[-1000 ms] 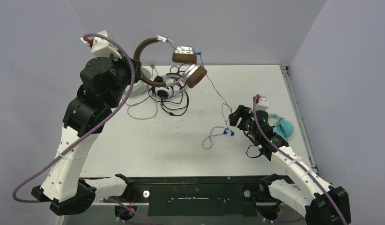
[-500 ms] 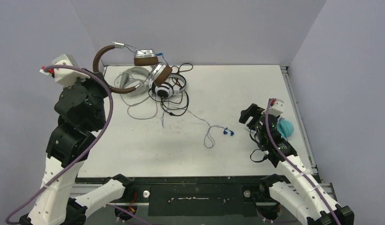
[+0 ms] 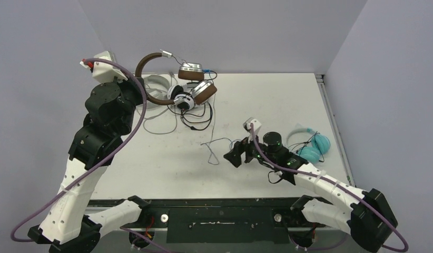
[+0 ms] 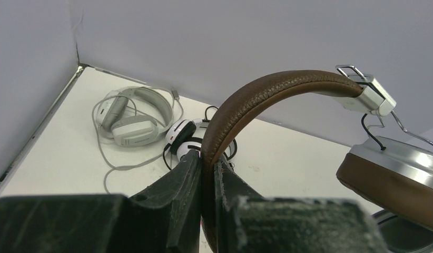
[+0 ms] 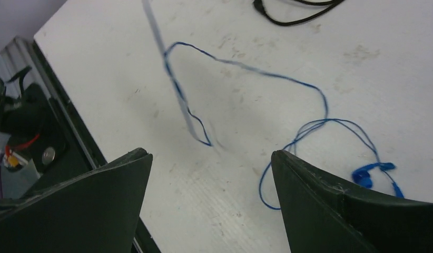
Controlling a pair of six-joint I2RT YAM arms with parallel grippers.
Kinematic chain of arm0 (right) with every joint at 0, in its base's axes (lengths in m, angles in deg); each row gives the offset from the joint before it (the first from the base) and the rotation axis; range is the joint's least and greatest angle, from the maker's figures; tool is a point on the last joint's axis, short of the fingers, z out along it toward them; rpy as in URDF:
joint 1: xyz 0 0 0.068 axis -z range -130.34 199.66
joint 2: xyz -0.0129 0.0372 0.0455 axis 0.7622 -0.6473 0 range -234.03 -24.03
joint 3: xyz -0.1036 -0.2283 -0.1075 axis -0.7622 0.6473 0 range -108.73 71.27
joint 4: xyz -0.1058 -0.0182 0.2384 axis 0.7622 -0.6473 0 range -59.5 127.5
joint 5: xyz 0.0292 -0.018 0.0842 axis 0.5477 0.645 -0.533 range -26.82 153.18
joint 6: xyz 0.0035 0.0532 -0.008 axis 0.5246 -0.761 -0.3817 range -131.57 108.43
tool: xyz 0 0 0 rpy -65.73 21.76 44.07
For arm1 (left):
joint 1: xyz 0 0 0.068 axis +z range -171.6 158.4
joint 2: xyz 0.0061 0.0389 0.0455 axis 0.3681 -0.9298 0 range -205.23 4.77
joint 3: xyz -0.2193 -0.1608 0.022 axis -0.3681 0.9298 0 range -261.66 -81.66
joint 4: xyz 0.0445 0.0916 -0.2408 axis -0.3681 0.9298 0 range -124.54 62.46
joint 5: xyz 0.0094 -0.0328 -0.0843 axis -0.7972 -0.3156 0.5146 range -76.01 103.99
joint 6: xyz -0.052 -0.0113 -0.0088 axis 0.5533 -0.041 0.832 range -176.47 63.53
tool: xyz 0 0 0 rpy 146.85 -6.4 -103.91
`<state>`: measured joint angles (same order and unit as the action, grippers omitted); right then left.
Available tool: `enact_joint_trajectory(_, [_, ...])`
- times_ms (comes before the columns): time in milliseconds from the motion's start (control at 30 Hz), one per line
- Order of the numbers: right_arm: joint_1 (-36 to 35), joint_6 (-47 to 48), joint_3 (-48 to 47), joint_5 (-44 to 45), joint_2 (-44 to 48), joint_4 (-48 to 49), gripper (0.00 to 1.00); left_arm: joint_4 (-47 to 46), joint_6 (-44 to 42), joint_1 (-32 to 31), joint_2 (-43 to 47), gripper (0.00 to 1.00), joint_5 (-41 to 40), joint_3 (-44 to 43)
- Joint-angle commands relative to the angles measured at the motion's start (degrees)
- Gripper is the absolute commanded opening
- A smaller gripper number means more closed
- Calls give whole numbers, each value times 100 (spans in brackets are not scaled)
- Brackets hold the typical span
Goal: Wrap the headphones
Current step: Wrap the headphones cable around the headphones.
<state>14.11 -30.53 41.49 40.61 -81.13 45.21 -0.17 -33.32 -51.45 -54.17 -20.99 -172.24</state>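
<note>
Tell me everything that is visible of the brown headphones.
The brown headphones hang in the air over the far left of the table, the left gripper shut on their band. The band looks like stitched brown leather; metal sliders and wire yokes carry two brown cups with silver backs. A thin blue cable drops from them and lies in loose loops on the table.

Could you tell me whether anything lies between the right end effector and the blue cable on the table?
Nothing visible does: the open right end effector hangs directly over the blue cable, its loops lying uncovered.
</note>
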Motion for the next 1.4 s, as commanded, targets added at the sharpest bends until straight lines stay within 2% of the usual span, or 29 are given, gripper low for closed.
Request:
enact_joint_trajectory(0, [-676,854,-403,191,-453,676,86,-427,189,14,68,2,269,-542])
enact_joint_trajectory(200, [-822,984,-564,746,-1223,1463,86,-341,197,6,-23,2,506,-1204])
enact_joint_trajectory(500, [-813,684,-784,739,-1740,2253,85,-207,237,5,-389,2,865,-2233])
enact_joint_trajectory(667, [-863,394,-925,4,-2209,2969,83,-270,181,5,-759,2,872,-2655])
enact_joint_trajectory(867, [-877,681,-1180,391,-2615,3035,82,-325,250,5,-1193,2,1086,-3225])
enact_joint_trajectory(900, [-875,728,-1217,506,-2670,3051,80,-314,246,5,-1242,2,1096,-3341])
enact_joint_trajectory(967, [-866,792,-1290,806,-2783,3105,70,-262,241,5,-1342,2,1069,-3625])
enact_joint_trajectory(1033, [-818,805,-1226,1065,-2793,3296,67,-287,242,5,-1389,2,1043,-3826])
enact_joint_trajectory(1133, [-673,750,-1045,1067,-2722,3597,69,-397,165,5,-1405,2,939,-4064])
enact_joint_trajectory(1233, [-491,569,-961,1120,-2718,3654,82,-390,74,5,-1416,2,831,-4263])
enact_joint_trajectory(1333, [-175,155,-857,1325,-2741,3666,86,-423,34,5,-1303,1,707,-4228])
enact_joint_trajectory(1367, [-41,17,-795,1220,-2744,3747,92,-455,23,1,-1252,1,684,-4172])
